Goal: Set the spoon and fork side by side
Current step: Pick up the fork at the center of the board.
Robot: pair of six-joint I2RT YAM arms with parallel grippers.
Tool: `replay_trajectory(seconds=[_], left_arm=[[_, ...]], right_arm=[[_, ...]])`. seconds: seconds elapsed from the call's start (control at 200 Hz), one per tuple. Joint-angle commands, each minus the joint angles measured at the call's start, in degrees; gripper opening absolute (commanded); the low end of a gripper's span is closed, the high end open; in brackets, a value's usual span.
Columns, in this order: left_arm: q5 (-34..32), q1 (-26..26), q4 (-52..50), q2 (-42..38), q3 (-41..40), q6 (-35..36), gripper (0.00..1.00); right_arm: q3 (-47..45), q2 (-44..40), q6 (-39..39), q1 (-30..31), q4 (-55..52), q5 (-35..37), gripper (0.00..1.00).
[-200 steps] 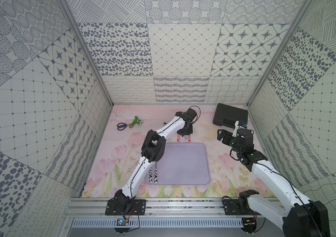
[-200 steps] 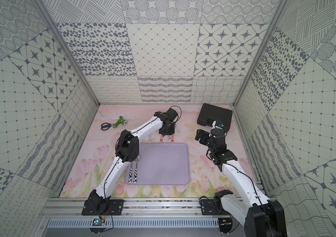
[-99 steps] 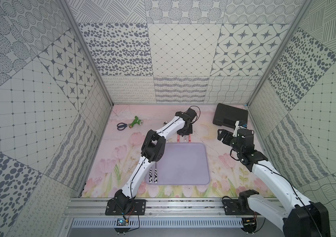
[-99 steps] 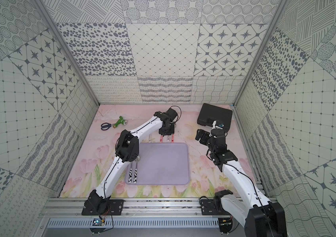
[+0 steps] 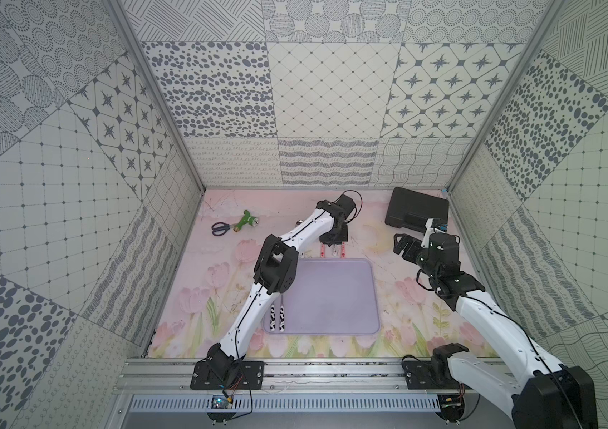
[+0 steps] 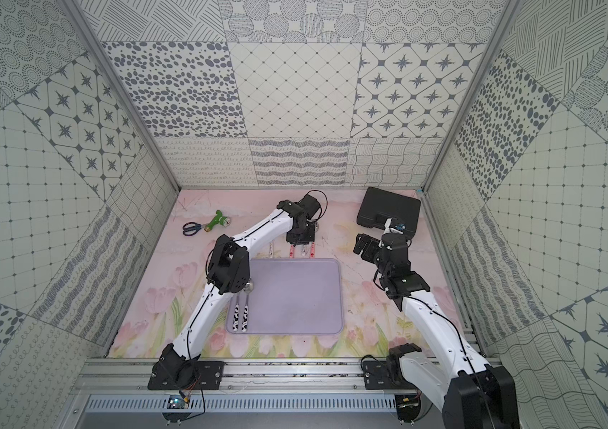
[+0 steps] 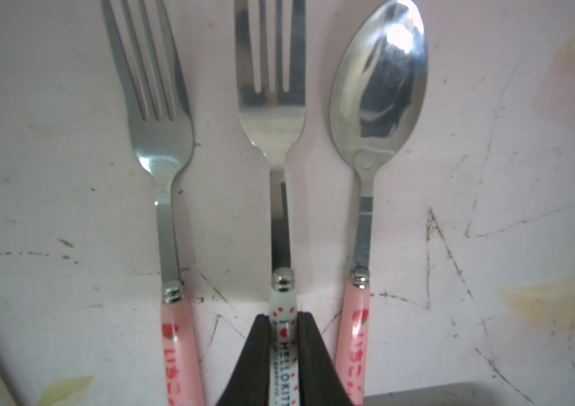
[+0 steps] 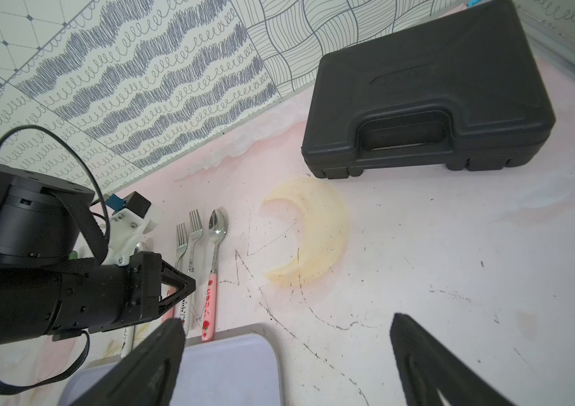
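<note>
Between pink fork (image 7: 170, 218) and spoon (image 7: 377, 88), left fingers (image 7: 252, 362) pinch white fork (image 7: 272, 116); right fingers (image 8: 152, 367) spread

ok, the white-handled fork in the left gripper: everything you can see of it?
The white-handled fork has a shiny steel four-tined head, flat neck, metal collar and a white handle printed with red spots and Hello Kitty lettering. The left gripper is shut on the handle just behind the collar. It sits parallel between a pink-handled fork and a pink-handled spoon, touching neither, above the pink mat; whether it rests on it is unclear.
</note>
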Motion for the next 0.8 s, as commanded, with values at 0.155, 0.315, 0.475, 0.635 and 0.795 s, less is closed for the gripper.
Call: replay_trajectory(seconds=[0.155,0.315,0.475,0.635,0.795], left_arm=[[-0.11,-0.60,-0.40,-5.49,-3.77,1.02,0.00],[-0.95,-1.53,0.52,-8.78,-7.82,0.83,0.00],[-1.25,-2.09,4.28,-13.80,-16.13,-0.45,0.00],[-1.75,-2.77,7.88,-18.98,-24.56,-1.65,0.00],[-2.30,-3.74,11.23,-24.32,-33.38,-3.60,0.00]], right_arm=[[-0.72,-1.13,-0.40,0.34,1.67,0.91,0.97],[-0.80,-1.40,-0.48,0.34,1.67,1.08,0.97],[-0.83,-1.53,-0.53,0.34,1.67,1.29,0.97],[-0.91,-1.66,-0.79,0.34,1.58,1.86,0.97],[-0.98,-1.82,-0.95,0.34,1.49,2.11,0.97]])
